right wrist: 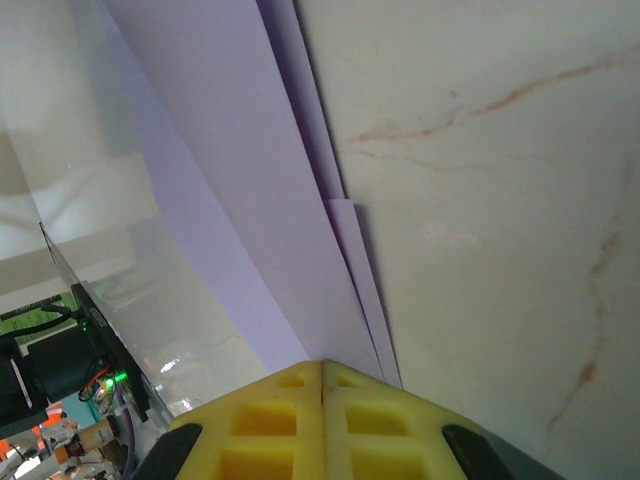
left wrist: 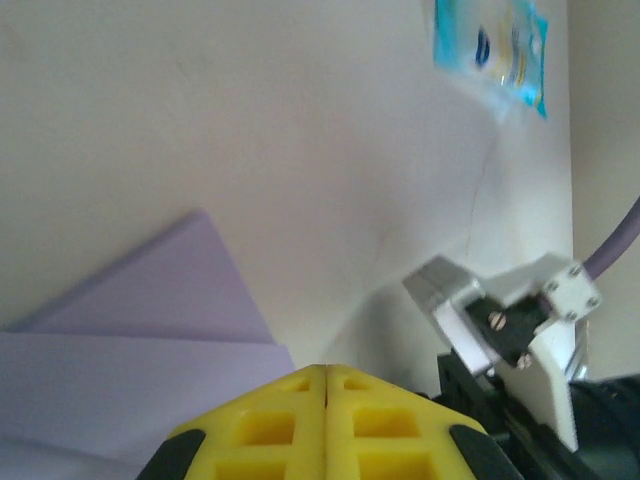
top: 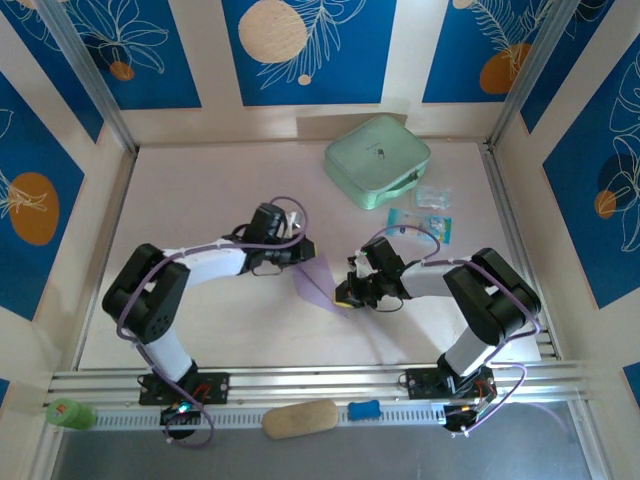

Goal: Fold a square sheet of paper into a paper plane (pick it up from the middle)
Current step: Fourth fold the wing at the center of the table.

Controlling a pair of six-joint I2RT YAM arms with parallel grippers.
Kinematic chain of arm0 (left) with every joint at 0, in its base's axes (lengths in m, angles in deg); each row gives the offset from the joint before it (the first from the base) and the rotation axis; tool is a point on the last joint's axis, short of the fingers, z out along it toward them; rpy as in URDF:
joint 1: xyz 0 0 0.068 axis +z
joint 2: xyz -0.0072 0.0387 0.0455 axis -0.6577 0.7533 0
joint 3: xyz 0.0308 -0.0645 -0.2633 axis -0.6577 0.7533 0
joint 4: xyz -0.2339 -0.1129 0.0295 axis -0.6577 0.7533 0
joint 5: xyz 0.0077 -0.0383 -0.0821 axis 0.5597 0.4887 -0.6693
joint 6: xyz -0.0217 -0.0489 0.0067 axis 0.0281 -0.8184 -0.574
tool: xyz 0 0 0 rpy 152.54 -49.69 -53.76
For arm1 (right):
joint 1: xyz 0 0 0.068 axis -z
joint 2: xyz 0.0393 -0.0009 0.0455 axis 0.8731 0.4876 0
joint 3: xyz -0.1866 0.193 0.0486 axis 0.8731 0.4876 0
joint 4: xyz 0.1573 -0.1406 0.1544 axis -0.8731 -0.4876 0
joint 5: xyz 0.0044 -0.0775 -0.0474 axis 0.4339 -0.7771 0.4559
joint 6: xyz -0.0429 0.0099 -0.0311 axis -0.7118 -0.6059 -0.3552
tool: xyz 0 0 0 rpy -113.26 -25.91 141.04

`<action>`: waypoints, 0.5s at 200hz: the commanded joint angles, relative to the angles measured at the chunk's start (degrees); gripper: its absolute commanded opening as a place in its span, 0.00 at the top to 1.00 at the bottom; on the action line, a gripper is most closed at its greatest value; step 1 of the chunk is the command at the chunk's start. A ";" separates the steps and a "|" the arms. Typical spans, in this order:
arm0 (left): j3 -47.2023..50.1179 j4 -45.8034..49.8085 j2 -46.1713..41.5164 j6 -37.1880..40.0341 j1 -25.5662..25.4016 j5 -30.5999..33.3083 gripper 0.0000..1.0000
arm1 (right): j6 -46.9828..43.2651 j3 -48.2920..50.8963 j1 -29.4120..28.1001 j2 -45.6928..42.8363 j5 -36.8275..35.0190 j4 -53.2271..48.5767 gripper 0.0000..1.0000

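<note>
Top external view: the lavender paper (top: 320, 275) sits in the middle of the surface (top: 220, 180), between the two arms, already folded into a narrow triangle with its point aimed at the near edge. The left gripper (top: 306, 250) is at the upper corner of it and the right gripper (top: 345, 293) is at the lower tip, so the paper spans from one to the other.

In the left wrist view the yellow jaws are squeezed fully together, no gap at the seam. The paper (left wrist: 150, 320) lies off to the left in two overlapping layers and its edge runs in behind the left-hand pad. Honestly can't tell whether it's actually pinched or just tucked underneath. A white and grey bracket (left wrist: 520, 330) of the right arm is just beside the jaws.

Right wrist view is clearer: jaws clenched tight, and the folded layers of paper (right wrist: 230, 180) taper straight down into the seam, so it looks clamped on the paper.

Other stuff around: a mint-green case (top: 376, 160) at the far side, well away from the paper, and small blue packets (top: 435, 226) between the case and the right arm. One of them (left wrist: 492, 45) shows up at the top of the left wrist view too
</note>
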 commanded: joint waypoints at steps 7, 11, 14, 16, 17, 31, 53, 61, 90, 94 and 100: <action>2.07 -5.29 4.65 -2.84 -1.27 -2.80 0.99 | -0.19 2.33 -0.03 2.72 -3.30 -7.32 1.00; 2.25 -5.37 5.10 -3.01 -1.29 -2.64 0.99 | -0.27 2.37 0.05 2.62 -3.21 -7.29 1.00; 2.45 -5.71 5.37 -3.16 -1.36 -2.51 0.99 | -0.27 2.34 0.06 2.57 -3.19 -7.25 1.00; 2.65 -5.90 5.54 -3.25 -1.36 -2.42 0.99 | -0.38 2.35 0.06 2.47 -3.08 -7.17 1.00; 2.75 -5.99 5.63 -3.28 -1.33 -2.36 0.99 | -0.37 2.38 0.06 2.45 -3.09 -7.16 1.00; 3.80 -6.23 6.73 -3.64 -1.21 -0.93 0.99 | -0.45 2.50 0.06 1.62 -2.38 -6.40 1.00; 5.14 -5.29 7.43 -3.29 -1.21 0.95 1.00 | -1.16 2.08 0.06 -1.37 -1.44 -6.33 1.00; 5.68 -5.20 7.42 -3.09 -1.16 1.36 1.00 | -1.69 1.44 0.06 -2.62 -1.03 -6.57 1.00; 6.36 -4.19 7.24 -2.14 -1.14 1.92 1.00 | -4.02 -1.91 -0.36 -5.12 0.70 -7.89 1.00; 6.36 -4.10 7.29 -2.03 -1.08 1.91 1.00 | -4.20 -2.58 -0.51 -5.12 0.68 -8.01 1.00; 6.31 -4.06 7.15 -1.91 -1.09 1.87 1.00 | -4.46 -3.43 -0.76 -4.84 0.75 -7.98 1.00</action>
